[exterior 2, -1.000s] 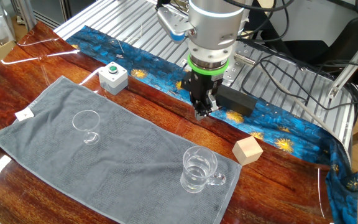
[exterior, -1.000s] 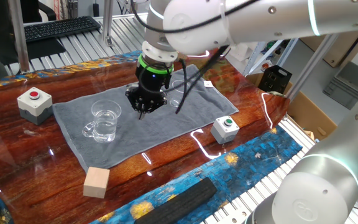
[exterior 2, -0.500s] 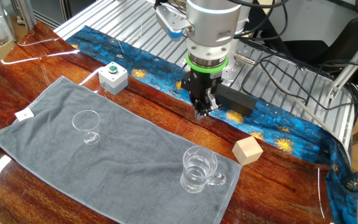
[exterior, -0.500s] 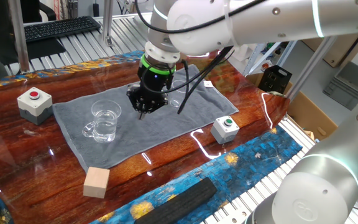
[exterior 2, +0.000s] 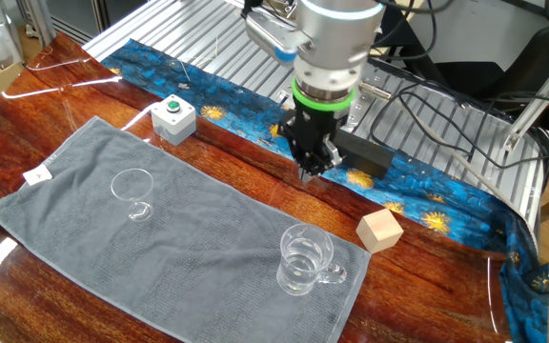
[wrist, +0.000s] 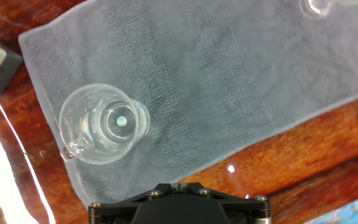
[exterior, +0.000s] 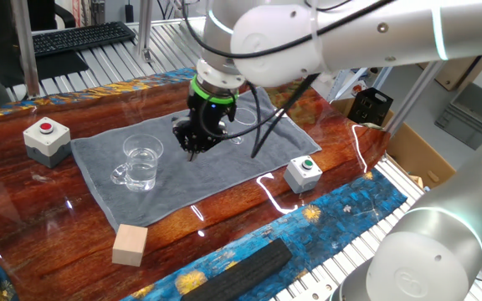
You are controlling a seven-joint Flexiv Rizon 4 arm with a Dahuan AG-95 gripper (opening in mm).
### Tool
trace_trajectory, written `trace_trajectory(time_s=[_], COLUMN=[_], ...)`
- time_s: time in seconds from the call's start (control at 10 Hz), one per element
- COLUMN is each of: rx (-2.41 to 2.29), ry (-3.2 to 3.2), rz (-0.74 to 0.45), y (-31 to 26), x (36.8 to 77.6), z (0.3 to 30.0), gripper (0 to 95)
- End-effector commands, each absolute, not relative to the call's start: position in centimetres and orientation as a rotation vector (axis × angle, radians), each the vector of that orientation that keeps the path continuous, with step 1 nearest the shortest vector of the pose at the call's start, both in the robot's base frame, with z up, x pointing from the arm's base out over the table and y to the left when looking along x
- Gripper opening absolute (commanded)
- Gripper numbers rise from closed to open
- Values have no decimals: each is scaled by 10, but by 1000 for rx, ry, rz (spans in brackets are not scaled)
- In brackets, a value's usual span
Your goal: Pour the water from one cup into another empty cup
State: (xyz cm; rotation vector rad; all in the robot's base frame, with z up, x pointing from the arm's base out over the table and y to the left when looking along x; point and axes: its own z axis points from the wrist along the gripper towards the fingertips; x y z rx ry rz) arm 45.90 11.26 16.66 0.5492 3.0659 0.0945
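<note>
The wide clear glass mug point(exterior: 141, 163) with a side handle stands on the left part of the grey towel point(exterior: 182, 180), with water in it. It also shows in the other fixed view point(exterior 2: 305, 259) and in the hand view point(wrist: 103, 123), seen from above. The small handleless glass point(exterior 2: 133, 189) stands at the towel's other end. In the hand view only its edge point(wrist: 319, 6) shows at the top. My gripper point(exterior: 197, 144) hangs above the towel between the two cups, right of the mug. Its jaws point(wrist: 178, 185) are together with nothing between them. It also shows in the other fixed view point(exterior 2: 310, 171).
A red-button box point(exterior: 47, 135) stands left of the towel and a green-button box point(exterior: 304, 171) right of it. A wooden block point(exterior: 130, 244) and a black bar point(exterior: 241, 267) lie near the front edge. A blue patterned cloth point(exterior 2: 427, 205) runs along that edge.
The gripper and wrist have turned slightly in place above the towel. The cups have not moved.
</note>
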Motion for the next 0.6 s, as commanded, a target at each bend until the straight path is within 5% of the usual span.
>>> trace_trajectory(time_s=[0.1,0.6], rx=[441,446], ry=[3098,3085], rz=[27,-55], y=[112,112], x=[457,457], z=[167,167], gripper=[0,0])
